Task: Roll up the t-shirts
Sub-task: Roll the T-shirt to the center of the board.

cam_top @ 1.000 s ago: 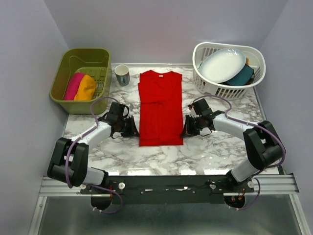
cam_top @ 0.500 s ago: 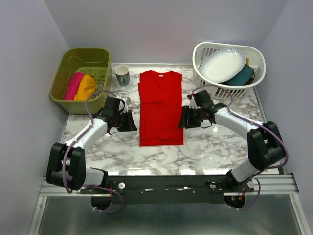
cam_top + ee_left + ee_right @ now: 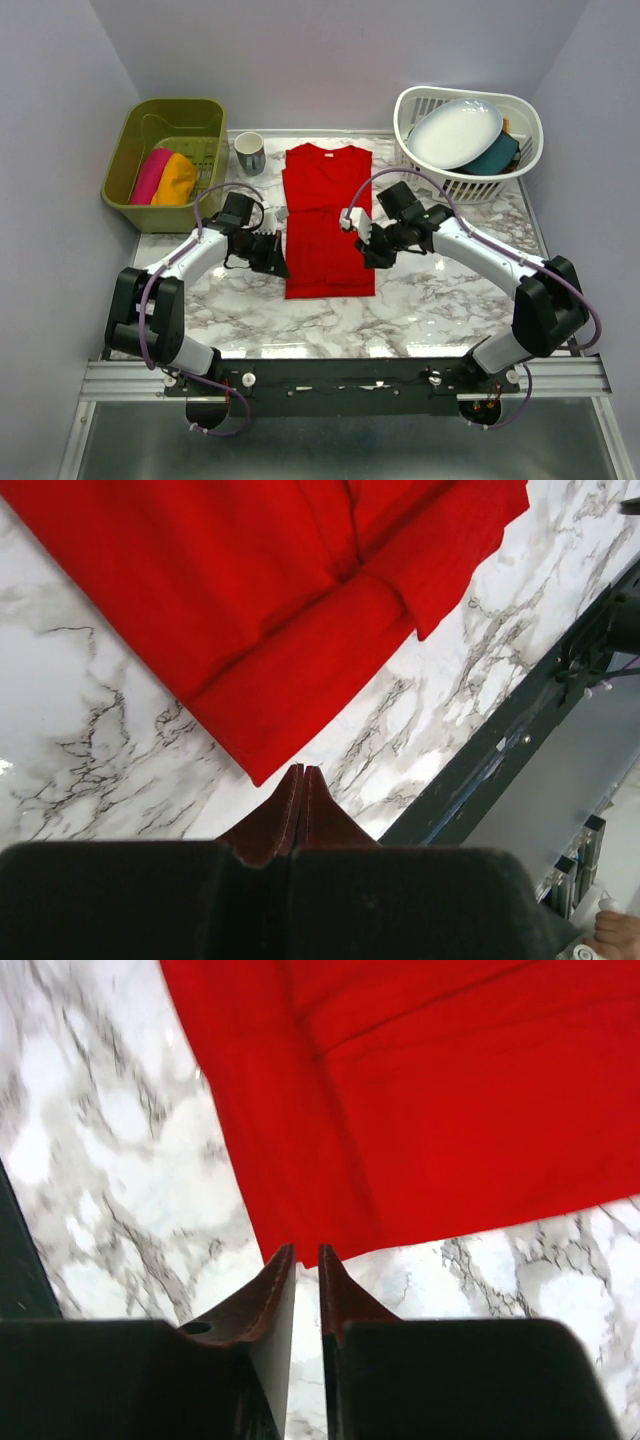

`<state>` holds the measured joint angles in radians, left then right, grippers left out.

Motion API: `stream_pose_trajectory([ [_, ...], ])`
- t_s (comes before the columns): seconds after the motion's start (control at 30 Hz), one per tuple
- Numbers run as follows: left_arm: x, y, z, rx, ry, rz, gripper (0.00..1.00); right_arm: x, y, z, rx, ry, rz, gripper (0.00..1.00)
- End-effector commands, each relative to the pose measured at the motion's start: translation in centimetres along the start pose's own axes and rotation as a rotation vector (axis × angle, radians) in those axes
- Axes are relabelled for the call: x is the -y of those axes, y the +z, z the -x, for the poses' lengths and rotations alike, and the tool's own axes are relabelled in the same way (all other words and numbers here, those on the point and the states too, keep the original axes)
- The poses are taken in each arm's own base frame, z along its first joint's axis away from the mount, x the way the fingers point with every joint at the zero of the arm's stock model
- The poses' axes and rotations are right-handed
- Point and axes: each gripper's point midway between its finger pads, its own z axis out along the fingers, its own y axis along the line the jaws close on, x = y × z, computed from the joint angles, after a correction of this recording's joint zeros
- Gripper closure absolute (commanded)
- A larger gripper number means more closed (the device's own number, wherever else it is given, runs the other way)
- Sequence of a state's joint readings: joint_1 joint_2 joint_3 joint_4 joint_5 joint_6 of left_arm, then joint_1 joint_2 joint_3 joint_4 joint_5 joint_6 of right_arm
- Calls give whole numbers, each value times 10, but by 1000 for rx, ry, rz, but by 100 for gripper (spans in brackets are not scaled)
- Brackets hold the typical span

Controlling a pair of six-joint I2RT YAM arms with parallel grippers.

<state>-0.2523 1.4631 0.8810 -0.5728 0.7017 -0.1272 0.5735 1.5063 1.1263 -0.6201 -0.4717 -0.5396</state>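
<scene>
Red tee [image 3: 328, 220], centre: solid bright red, no pattern.
Table [image 3: 450, 290]: white marble with grey veining.
Bin [image 3: 165, 115], far left: olive green.
Pink tee [image 3: 150, 175] and orange tee [image 3: 178, 180], in the bin: both plain.
Mug [image 3: 249, 153]: pale with darker markings.
Basket [image 3: 522, 130], far right: white.
Plate [image 3: 455, 132]: white.
Dish [image 3: 495, 155]: teal.
Left arm [image 3: 190, 262] and right arm [image 3: 480, 250]: black and white, with purple cables [image 3: 142, 305].
Left gripper [image 3: 302, 772] and right gripper [image 3: 306, 1252]: dark maroon fingers.
</scene>
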Motion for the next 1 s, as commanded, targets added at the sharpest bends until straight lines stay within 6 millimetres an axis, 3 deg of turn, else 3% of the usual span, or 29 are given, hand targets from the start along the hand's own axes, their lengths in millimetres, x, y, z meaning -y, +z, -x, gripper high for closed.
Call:
stream_pose_trajectory([
  [0.0, 2, 11, -12, -39, 5, -35, 100, -18, 22, -33, -117, -226, 133, 80],
  [0.17, -6, 18, -13, -44, 5, -14, 100, -17, 33, -8, -77, -266, 152, 83],
  [0.33, -11, 16, 1, -29, 13, 30, 100, -44, 51, -9, -94, -325, 272, 84],
  [0.63, -37, -2, 41, 65, -43, 155, 100, -67, 64, -16, -153, -425, 371, 85],
  [0.77, -38, -17, 53, 130, -48, 160, 100, -62, 79, -13, -183, -352, 341, 88],
  [0.97, -42, -40, 54, 204, -60, 178, 100, -36, 103, -9, -225, -352, 279, 92],
])
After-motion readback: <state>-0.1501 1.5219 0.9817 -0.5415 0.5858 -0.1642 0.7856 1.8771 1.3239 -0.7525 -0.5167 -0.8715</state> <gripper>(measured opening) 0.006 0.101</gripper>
